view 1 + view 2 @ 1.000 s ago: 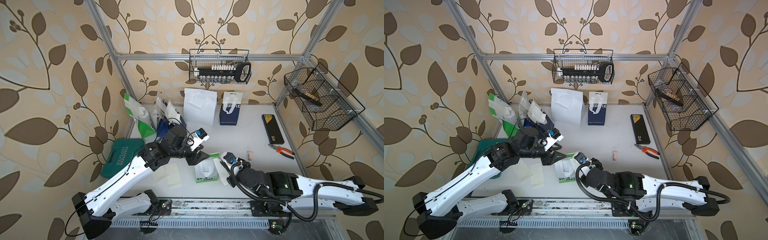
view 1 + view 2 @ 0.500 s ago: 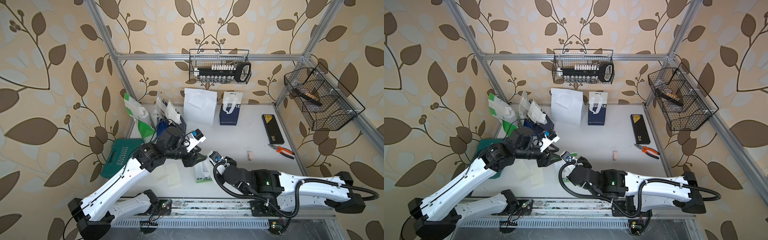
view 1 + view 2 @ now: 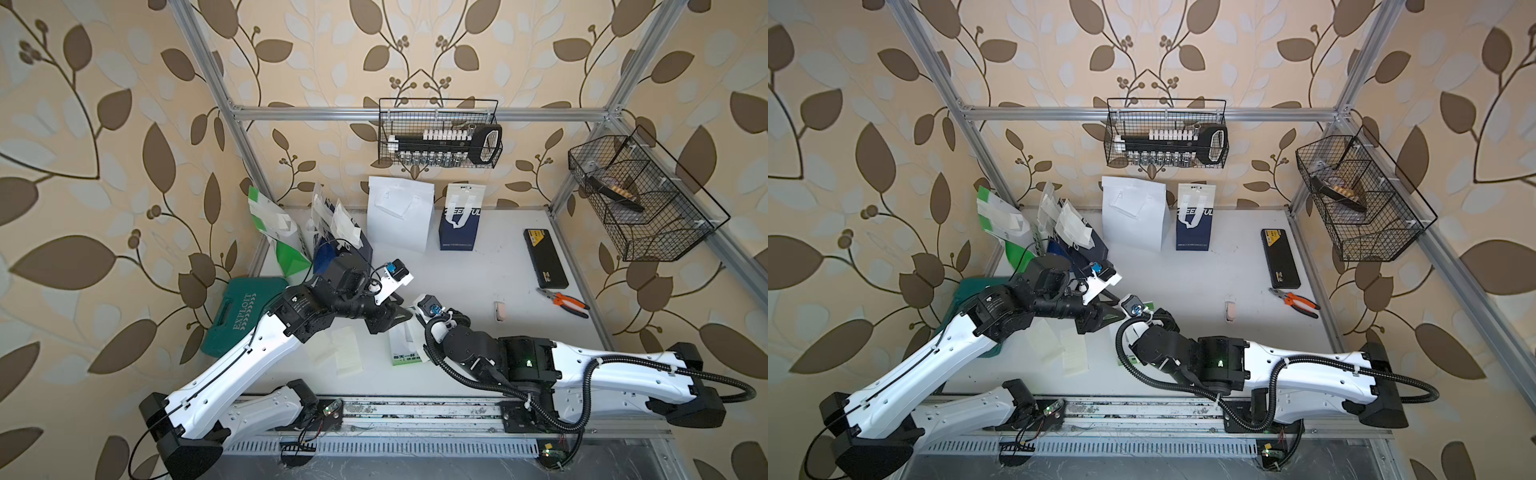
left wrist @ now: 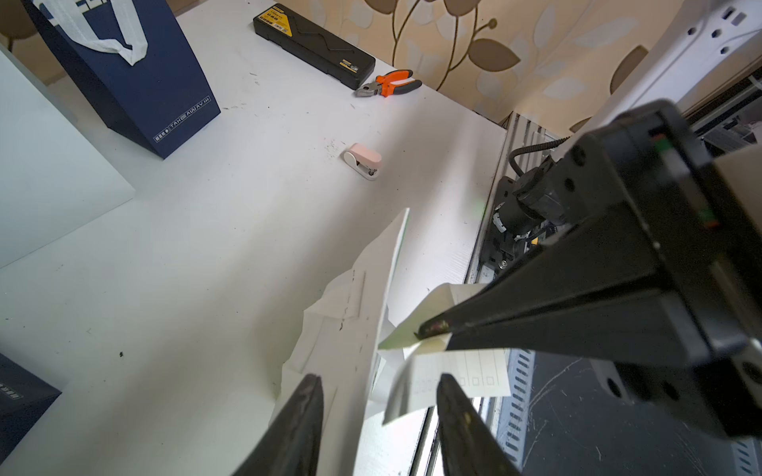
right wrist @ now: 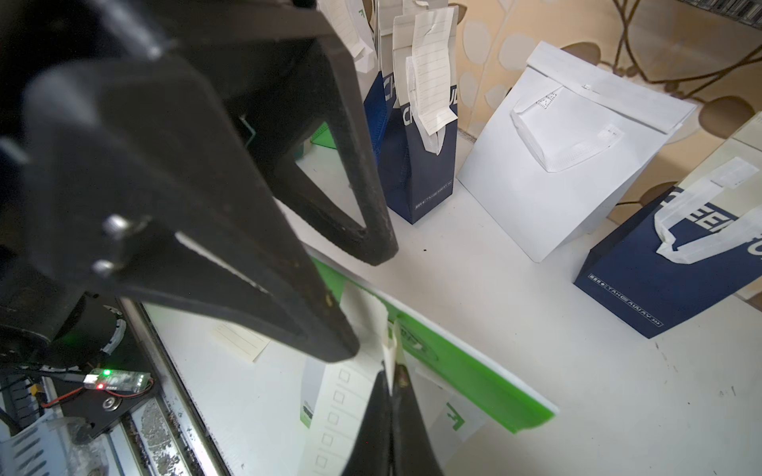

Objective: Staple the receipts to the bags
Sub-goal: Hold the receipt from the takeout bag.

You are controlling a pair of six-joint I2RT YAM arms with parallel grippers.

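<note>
Receipt slip of pale cream printed paper (image 5: pixel 385 344) sat nipped in the tightly closed right gripper (image 5: pixel 391 371), seemingly along with the top edge of the white-and-green paper bag (image 5: pixel 474 379) standing under it. Facing it, the left gripper (image 4: pixel 378 377) stood part open astride the bag's creased white lip, clasping nothing I could see. Lining-up seemed in hand; stapling looked next, needing the small pink-and-white plastic stapler (image 4: pixel 363 160), lying well apart beyond both grippers, fetched while the thin, floppy paper stayed pinned
</note>
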